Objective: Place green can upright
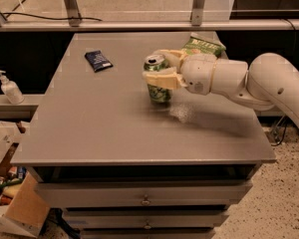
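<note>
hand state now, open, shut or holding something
Hand: opening around the upright green can, low over the table, right of centre.

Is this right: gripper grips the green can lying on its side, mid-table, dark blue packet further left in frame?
Not quite. The green can isn't on its side: it is upright, silver pull-tab top facing up, as the camera view shows. Nor is it gripped: the gripper is opening around it mid-table, with the dark blue packet further left in frame.
</note>
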